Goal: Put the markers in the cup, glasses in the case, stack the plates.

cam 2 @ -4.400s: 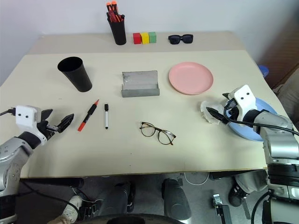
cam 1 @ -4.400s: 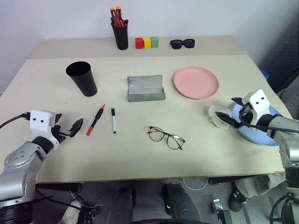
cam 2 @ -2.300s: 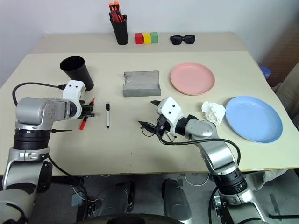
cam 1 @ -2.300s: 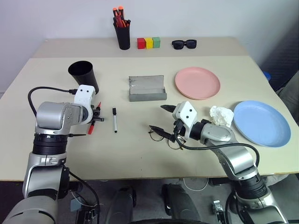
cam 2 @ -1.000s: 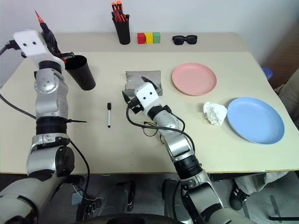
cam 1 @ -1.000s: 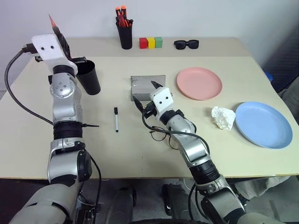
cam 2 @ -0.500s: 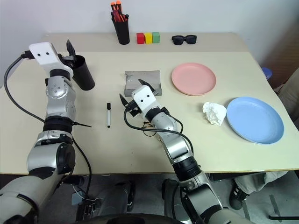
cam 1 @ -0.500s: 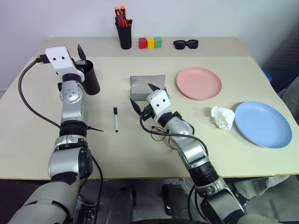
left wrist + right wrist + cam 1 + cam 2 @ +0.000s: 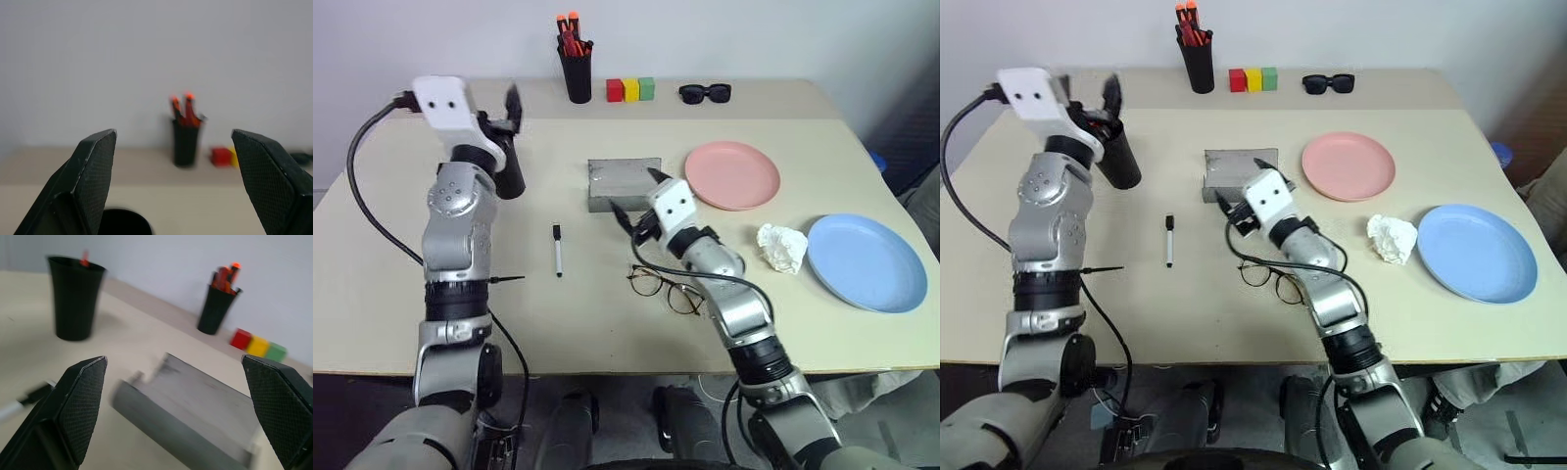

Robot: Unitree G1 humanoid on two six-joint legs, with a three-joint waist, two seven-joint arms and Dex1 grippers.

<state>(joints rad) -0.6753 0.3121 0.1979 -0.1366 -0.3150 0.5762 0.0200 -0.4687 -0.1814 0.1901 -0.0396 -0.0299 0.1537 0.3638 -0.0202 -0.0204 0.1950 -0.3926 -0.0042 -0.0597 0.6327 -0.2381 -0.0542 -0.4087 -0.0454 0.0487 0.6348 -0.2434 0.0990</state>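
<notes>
**Beige table, one marker in the cup**

Head view: the left gripper (image 9: 504, 116) stands open and empty above the wide black tapered plastic cup (image 9: 509, 171), upper left. The white-bodied black-capped marker (image 9: 557, 251) lies centre-left; the right gripper (image 9: 633, 200), spread wide, hovers between the grey hinged case (image 9: 624, 182) and the thin wire-framed glasses (image 9: 666, 291). The round pink plate (image 9: 732, 174) and light blue plate (image 9: 867, 260) sit apart, unstacked.

Right wrist view: a red marker tip (image 9: 85, 256) pokes from the cup. I'd judge one step done.

desk (image 9: 401, 255) matt beige, smooth. cup (image 9: 74, 297) black plastic, slight sheen. case (image 9: 195, 416) grey outside, silvery lining. plates, pink (image 9: 732, 174) and blue (image 9: 866, 260), smooth plastic. crumpled white tissue (image 9: 780, 246). glasses (image 9: 664, 289) thin black wire.
</notes>
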